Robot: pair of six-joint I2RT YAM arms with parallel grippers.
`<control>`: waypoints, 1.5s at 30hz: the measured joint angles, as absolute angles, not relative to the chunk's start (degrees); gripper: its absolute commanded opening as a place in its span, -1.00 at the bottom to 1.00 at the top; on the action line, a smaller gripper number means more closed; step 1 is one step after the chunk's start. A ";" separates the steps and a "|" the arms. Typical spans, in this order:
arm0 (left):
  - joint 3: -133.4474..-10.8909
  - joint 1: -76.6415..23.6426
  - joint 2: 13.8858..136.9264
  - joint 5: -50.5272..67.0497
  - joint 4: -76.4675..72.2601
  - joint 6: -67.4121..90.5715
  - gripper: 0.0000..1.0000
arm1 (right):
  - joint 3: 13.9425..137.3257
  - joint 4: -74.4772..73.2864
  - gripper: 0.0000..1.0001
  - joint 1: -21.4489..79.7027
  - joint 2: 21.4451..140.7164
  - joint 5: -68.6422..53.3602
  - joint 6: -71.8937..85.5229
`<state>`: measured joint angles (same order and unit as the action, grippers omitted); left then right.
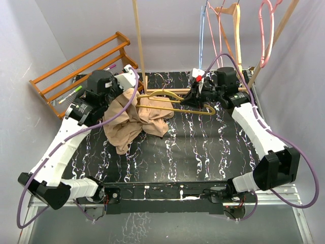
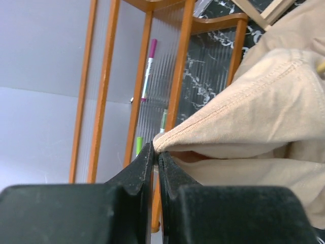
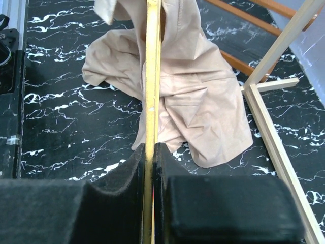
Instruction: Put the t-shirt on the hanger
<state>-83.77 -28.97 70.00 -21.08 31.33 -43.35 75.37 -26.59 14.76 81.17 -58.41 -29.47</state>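
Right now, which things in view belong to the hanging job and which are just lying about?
Job: t-shirt, pinched by left gripper; yellow hanger, clamped in right gripper.
Lying about: orange rack, markers, wooden hanger hung at the back.

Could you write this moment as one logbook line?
left gripper: shut on t-shirt edge | right gripper: shut on hanger | t-shirt: bunched, not yet hung
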 measured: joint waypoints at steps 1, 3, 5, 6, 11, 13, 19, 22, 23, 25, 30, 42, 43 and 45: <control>-84.62 -28.10 70.67 -20.67 31.31 -43.79 -1.00 | 75.07 -25.76 -0.84 14.74 80.49 -58.41 -29.06; -86.41 -26.00 72.07 -19.79 31.35 -44.53 -1.00 | 74.04 -23.24 -0.84 14.68 78.96 -58.35 -27.88; -88.12 -24.36 73.52 -18.74 31.42 -44.62 -1.00 | 72.10 -19.42 -0.84 14.55 77.10 -58.08 -26.00; -89.47 -23.51 74.50 -18.26 31.94 -44.49 -1.00 | 71.13 -17.82 -0.84 14.50 76.25 -57.98 -25.04; -96.92 -21.45 79.33 -15.38 35.07 -42.65 -1.00 | 64.99 -6.92 -0.84 14.50 73.21 -56.90 -19.22; -100.27 -21.32 81.25 -14.39 36.56 -42.11 -1.00 | 63.33 -3.05 -0.84 14.50 73.21 -56.86 -17.23; -113.34 -21.08 88.38 -12.19 42.74 -40.86 -1.00 | 59.13 6.46 -0.84 15.03 73.21 -55.64 -13.21; -119.17 -21.04 91.31 -11.07 45.82 -40.23 -1.00 | 58.30 8.91 -0.84 16.53 73.80 -54.02 -12.78; -120.22 -21.04 91.74 -10.87 46.52 -40.01 -1.00 | 58.35 9.56 -0.84 17.39 74.30 -53.23 -12.95; -121.01 -21.04 91.96 -10.44 47.99 -39.72 -1.00 | 58.41 9.78 -0.84 19.49 75.48 -51.40 -13.41; -121.10 -20.78 91.98 -10.00 50.35 -38.96 -1.00 | 58.50 9.72 -0.84 24.58 78.85 -46.11 -14.50; -116.29 -20.62 90.21 -10.07 49.25 -39.40 -1.00 | 56.34 6.35 -0.84 26.37 73.43 -22.68 -15.99; -116.07 -20.62 90.21 -10.07 49.21 -39.44 -1.00 | 56.34 5.69 -0.84 26.20 72.20 -21.04 -16.23; -115.61 -20.62 90.21 -10.04 48.64 -39.46 -1.00 | 56.34 4.08 -0.84 25.52 69.91 -18.90 -16.49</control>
<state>-115.61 -20.62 90.21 -10.04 48.64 -39.46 56.34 4.08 25.52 69.91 -18.90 -16.49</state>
